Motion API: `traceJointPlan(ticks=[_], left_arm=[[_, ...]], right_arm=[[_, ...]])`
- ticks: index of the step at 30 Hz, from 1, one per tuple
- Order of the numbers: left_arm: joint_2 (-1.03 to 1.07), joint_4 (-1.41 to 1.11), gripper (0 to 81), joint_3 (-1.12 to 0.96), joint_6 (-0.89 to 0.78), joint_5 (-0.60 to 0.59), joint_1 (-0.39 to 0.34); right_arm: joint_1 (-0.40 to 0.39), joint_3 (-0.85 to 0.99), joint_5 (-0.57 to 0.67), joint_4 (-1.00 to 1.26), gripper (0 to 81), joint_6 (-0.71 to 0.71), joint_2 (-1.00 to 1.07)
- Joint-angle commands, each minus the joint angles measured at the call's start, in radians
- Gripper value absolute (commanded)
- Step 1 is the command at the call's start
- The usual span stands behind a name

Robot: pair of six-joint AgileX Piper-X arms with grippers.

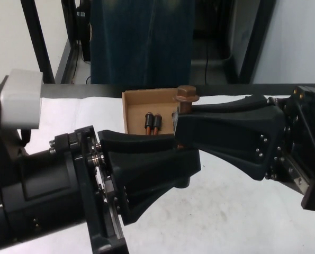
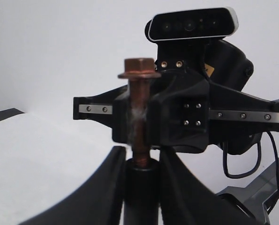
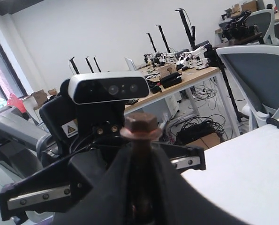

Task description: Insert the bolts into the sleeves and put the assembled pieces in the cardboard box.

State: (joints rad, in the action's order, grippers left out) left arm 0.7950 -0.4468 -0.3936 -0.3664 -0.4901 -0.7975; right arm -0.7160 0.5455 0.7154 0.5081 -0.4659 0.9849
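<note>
White bench top (image 1: 226, 211), matte and smooth, spread beneath two black arms meeting nose to nose above it.

Left gripper (image 2: 141, 155), of matte black moulded plastic with broad, curved, tapering fingers, closed tight around a black cylindrical sleeve (image 2: 141, 187). Sleeve held upright, fingers pressed against both of its sides.

Right gripper (image 3: 140, 157), of the same black plastic with small silver screws along its body, closed narrowly on the shank of a copper-coloured metal bolt (image 2: 139, 89), clamped a little below the head.

Bolt upright, directly over the sleeve, lower end of the shank at the sleeve's top opening and seemingly just inside it, most of the shank above. Hexagonal flanged head, dull and slightly worn, standing free above the right fingers.

Beyond the grippers, at the bench's far side, an open brown cardboard box (image 1: 133, 114) with plain raw walls. Inside it, two small assembled pieces (image 1: 152, 123), dark at one end and copper-orange at the other, lying side by side on the box floor.
</note>
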Motion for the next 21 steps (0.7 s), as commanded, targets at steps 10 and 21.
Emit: traceJointPlan(ticks=[10, 21], left_arm=[[0.001, -0.052, 0.9, -0.023, 0.026, -0.037, -0.003], [0.001, -0.006, 0.9, -0.023, 0.078, -0.037, -0.003]], right_arm=[[0.000, 0.000, 0.040, -0.032, 0.2, -0.024, 0.002], [0.000, 0.000, 0.031, -0.032, 35.8, -0.020, 0.002]])
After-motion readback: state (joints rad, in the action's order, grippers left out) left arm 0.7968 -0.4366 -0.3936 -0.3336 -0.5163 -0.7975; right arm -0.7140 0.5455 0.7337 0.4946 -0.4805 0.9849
